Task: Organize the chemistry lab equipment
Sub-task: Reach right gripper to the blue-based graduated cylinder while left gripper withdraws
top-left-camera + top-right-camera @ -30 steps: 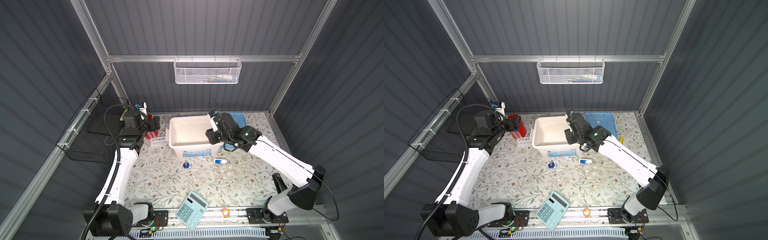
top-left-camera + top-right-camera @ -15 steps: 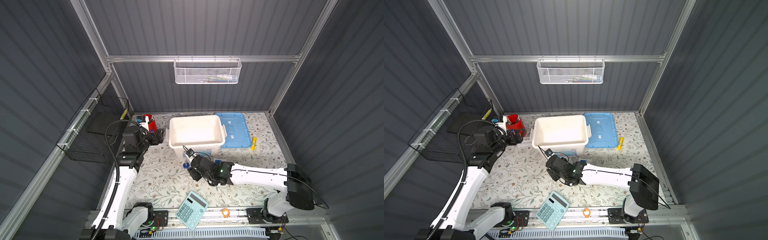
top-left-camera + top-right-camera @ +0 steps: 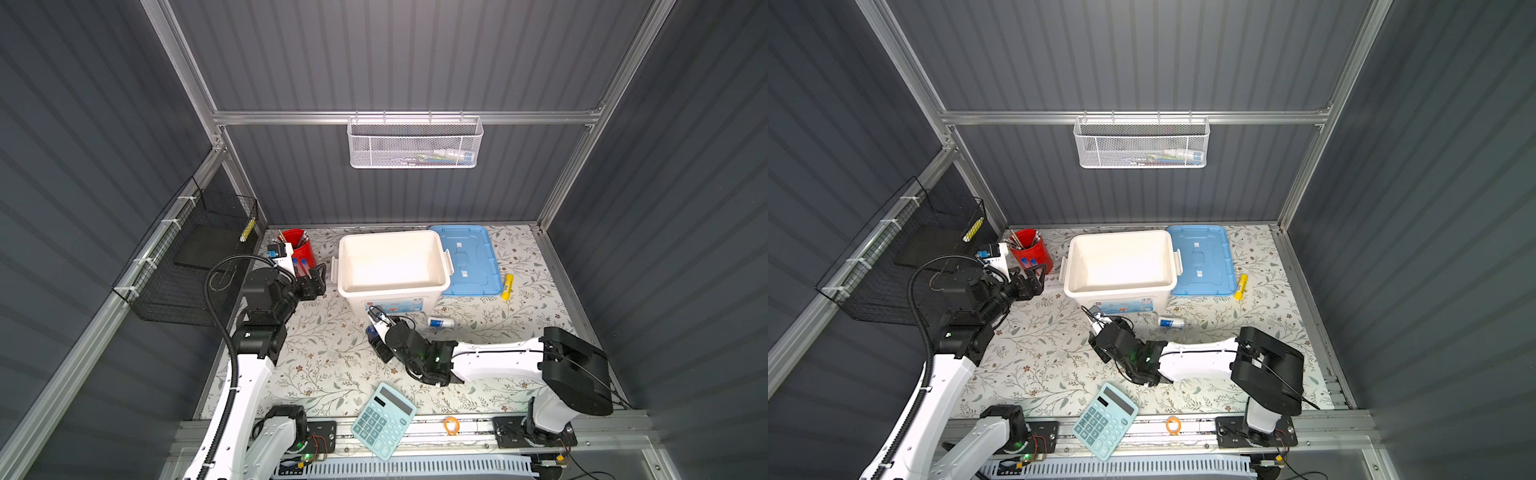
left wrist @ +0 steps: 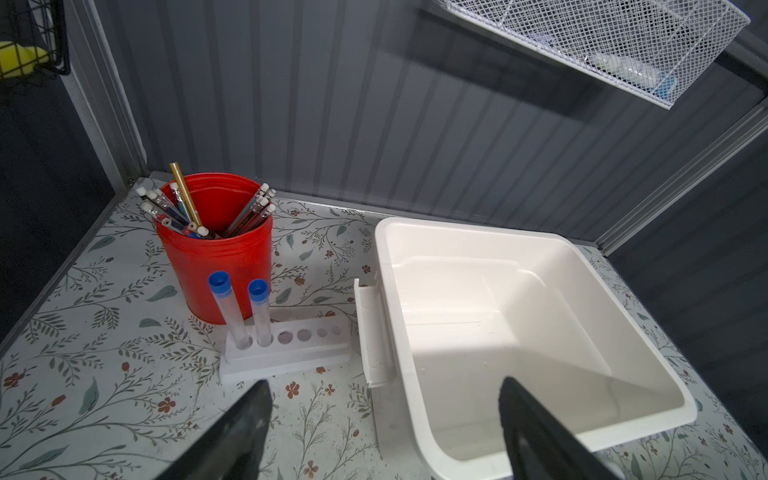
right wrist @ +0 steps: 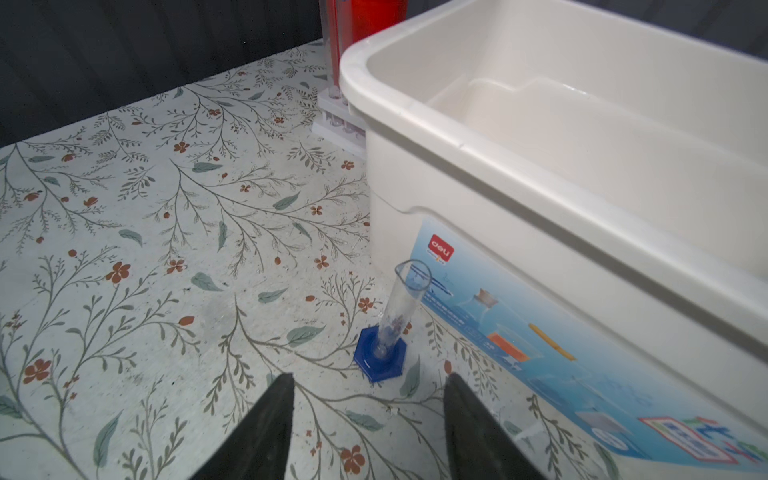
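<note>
A slim clear cylinder (image 5: 390, 316) on a blue hexagonal foot stands upright on the table, close to the labelled front wall of the white bin (image 5: 469, 145). My right gripper (image 5: 369, 384) is open, low over the table. Its tips sit just short of the foot, with nothing between them. Two blue-capped test tubes (image 4: 226, 307) stand in a white rack (image 4: 291, 349) beside the red cup of pens (image 4: 216, 257). My left gripper (image 4: 383, 386) hangs open and empty between rack and bin. A blue-white labelled piece (image 3: 440, 322) lies on its side in front of the bin.
A blue lid (image 3: 469, 262) lies right of the bin, with a yellow stick (image 3: 507, 286) beside it. A teal calculator (image 3: 384, 419) and an orange ring (image 3: 451, 426) sit at the front edge. A black wire basket (image 3: 195, 257) hangs on the left wall and a white mesh basket (image 3: 415, 143) on the back wall.
My right arm has swung from over the bin down to the table in front of it, at the cylinder. My left gripper has drawn back a little from the cup.
</note>
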`<state>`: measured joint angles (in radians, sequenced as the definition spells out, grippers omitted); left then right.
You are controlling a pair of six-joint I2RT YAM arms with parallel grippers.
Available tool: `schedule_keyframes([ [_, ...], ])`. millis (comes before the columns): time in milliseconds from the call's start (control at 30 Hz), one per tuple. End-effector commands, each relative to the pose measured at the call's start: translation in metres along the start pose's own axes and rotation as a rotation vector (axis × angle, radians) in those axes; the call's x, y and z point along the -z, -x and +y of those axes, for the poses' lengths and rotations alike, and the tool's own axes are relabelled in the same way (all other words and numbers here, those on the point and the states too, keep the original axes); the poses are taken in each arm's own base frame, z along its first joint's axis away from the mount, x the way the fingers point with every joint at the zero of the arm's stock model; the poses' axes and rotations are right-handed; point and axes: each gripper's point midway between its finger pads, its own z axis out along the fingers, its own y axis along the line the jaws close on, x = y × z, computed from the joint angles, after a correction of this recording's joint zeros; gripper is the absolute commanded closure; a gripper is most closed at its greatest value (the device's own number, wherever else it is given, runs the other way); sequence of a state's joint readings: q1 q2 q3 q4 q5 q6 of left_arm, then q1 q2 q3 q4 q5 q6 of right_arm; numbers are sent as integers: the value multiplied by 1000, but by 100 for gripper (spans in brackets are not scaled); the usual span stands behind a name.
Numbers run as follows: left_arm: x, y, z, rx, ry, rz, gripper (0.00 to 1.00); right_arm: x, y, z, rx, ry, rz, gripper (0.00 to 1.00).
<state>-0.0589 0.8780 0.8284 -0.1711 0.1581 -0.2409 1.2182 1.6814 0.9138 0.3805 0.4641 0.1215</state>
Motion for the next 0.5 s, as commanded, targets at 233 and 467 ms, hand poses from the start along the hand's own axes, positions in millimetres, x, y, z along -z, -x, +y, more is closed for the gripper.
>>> schedule_keyframes([
  [233, 0, 6, -1, -5, 1, -15, 14, -23, 13, -14, -38, -72, -91, 45],
  [467, -3, 6, 1, -16, 8, -6, 15, -33, 16, -12, -60, -54, -107, 48],
])
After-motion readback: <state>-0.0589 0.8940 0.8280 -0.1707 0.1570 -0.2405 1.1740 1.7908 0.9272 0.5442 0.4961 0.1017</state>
